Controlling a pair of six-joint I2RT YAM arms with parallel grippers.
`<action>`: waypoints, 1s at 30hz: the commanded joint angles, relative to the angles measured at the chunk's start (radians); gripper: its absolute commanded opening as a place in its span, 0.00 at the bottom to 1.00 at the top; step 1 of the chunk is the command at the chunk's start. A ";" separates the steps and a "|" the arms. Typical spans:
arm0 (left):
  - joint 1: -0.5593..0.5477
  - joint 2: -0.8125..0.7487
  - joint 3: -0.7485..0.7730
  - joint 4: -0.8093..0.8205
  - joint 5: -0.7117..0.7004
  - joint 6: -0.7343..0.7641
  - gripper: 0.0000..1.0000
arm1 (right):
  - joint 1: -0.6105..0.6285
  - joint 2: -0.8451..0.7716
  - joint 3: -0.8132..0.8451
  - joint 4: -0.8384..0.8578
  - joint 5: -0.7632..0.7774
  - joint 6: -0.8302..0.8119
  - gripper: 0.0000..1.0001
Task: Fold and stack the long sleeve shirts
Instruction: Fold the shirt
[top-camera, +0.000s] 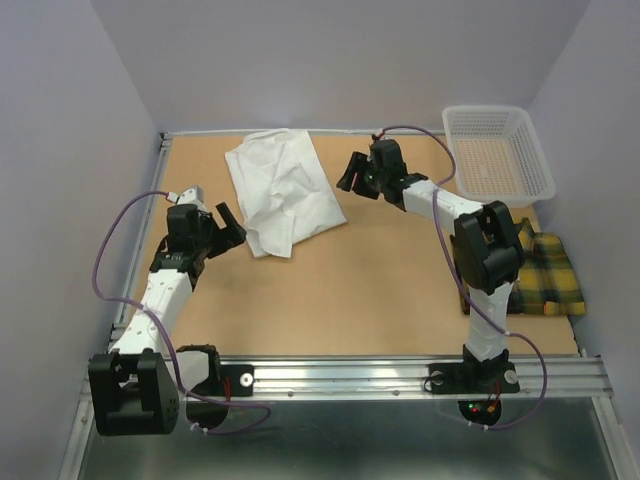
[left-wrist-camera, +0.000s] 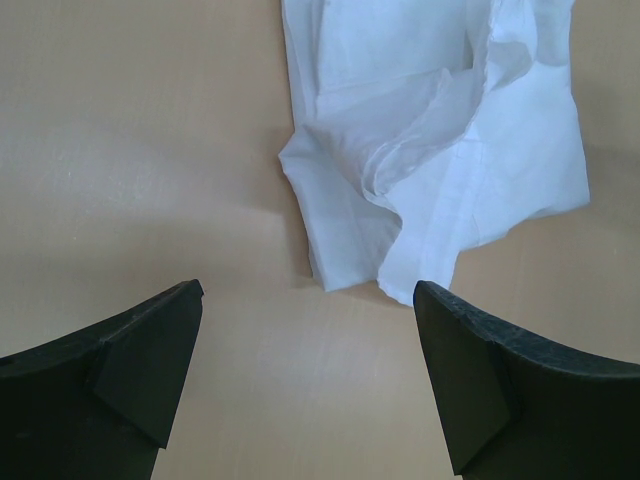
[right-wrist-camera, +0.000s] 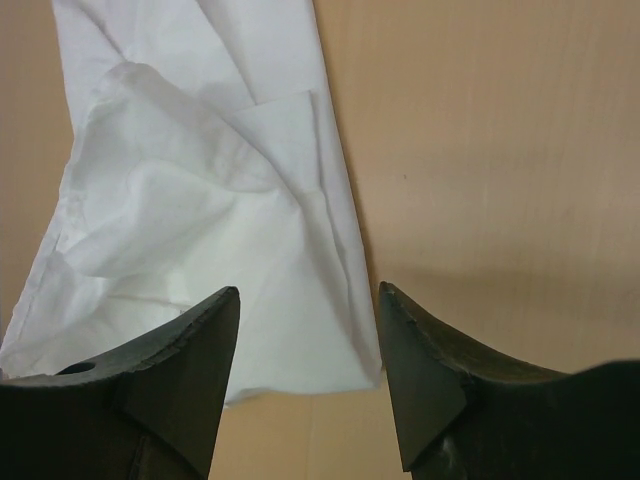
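Observation:
The white shirt (top-camera: 281, 190) lies loosely folded and rumpled on the table at back centre. It also shows in the left wrist view (left-wrist-camera: 430, 150) and the right wrist view (right-wrist-camera: 200, 200). The yellow-and-dark plaid shirt (top-camera: 545, 275) lies folded at the right edge, partly behind the right arm. My left gripper (top-camera: 232, 227) is open and empty, just left of the white shirt's near corner. My right gripper (top-camera: 350, 172) is open and empty, just right of the white shirt, with its fingertips (right-wrist-camera: 225, 300) above the shirt's edge.
A white plastic mesh basket (top-camera: 497, 152) stands at the back right corner. The brown tabletop (top-camera: 360, 290) is bounded by a metal rail at the front and purple walls at the sides and back.

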 joint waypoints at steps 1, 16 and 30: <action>-0.059 0.024 0.056 0.041 0.005 0.042 0.99 | 0.006 0.015 -0.022 -0.005 -0.072 -0.055 0.63; -0.195 0.314 0.265 0.044 -0.199 0.089 0.99 | 0.008 0.130 -0.029 -0.003 -0.139 -0.100 0.41; -0.201 0.254 0.299 -0.023 -0.120 0.070 0.99 | -0.086 -0.079 -0.311 -0.129 -0.147 -0.301 0.01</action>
